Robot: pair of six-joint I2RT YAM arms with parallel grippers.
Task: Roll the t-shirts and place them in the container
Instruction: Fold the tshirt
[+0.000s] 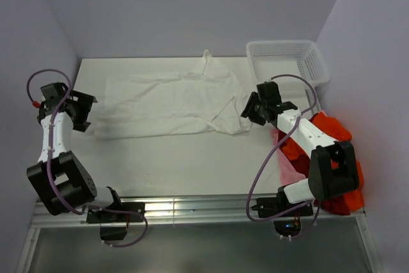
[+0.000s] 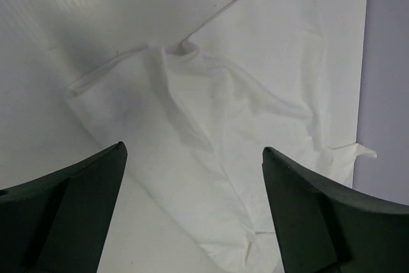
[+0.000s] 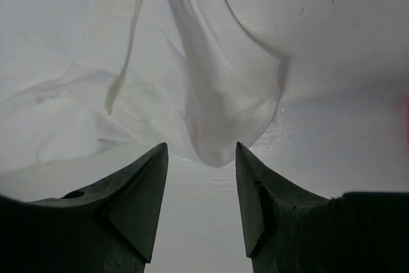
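The white t-shirt [image 1: 172,103] was spread on the table [image 1: 192,164]. The left gripper [image 2: 193,151] was seen wide open, the right gripper [image 3: 200,147] half open; nothing was held by these 2

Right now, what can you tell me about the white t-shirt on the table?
The white t-shirt is soft, thin cloth, spread out flat but wrinkly across the table, one part poking toward the back wall. The left gripper and right gripper, both open, sit at its ends; neither holds it.
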